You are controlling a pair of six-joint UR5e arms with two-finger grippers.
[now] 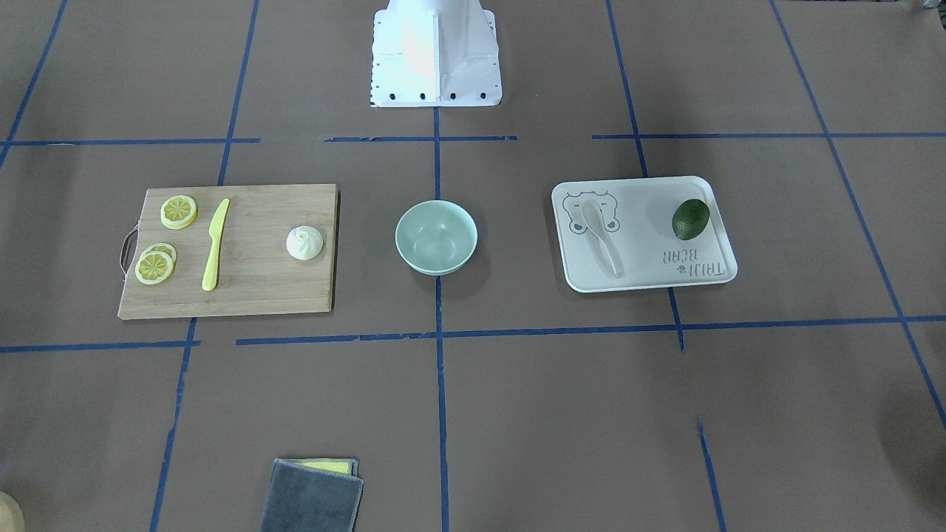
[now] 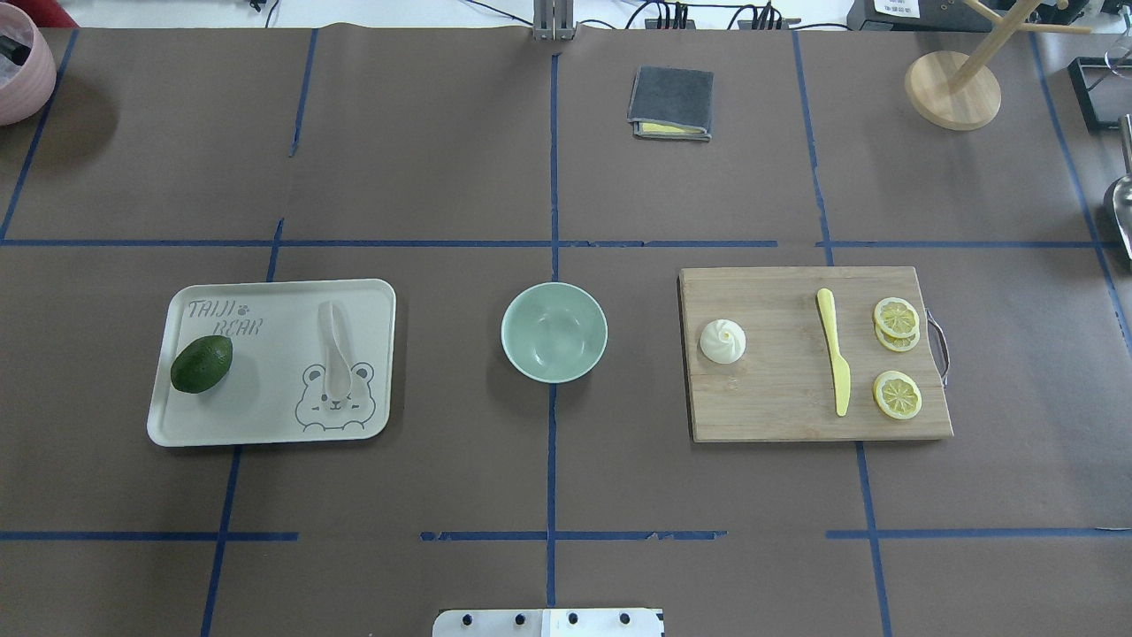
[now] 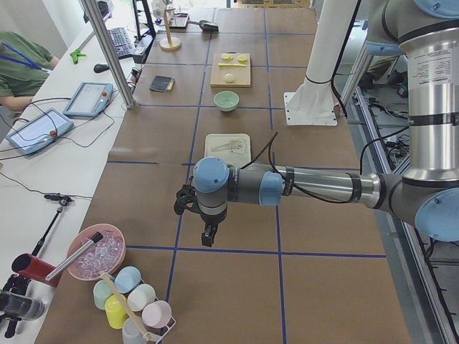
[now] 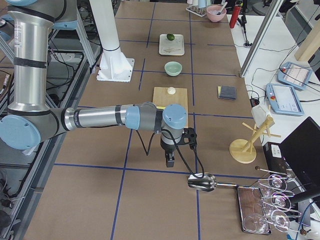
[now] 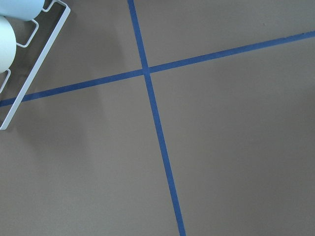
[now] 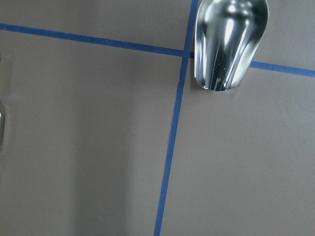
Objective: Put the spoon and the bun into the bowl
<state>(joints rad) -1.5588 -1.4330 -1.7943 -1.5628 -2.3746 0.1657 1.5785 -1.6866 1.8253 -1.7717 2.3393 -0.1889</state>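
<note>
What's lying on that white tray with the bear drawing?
On the tray: an off-white spoon, lying across the bear drawing and hiding part of its head, and a dark green fruit at the other end.

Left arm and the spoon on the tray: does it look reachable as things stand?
Probably yes. The spoon lies uncovered on the tray, on the left arm's side, and the green fruit sits apart at the tray's other end. The left pincer hangs over bare table further out, with nothing between.
</note>
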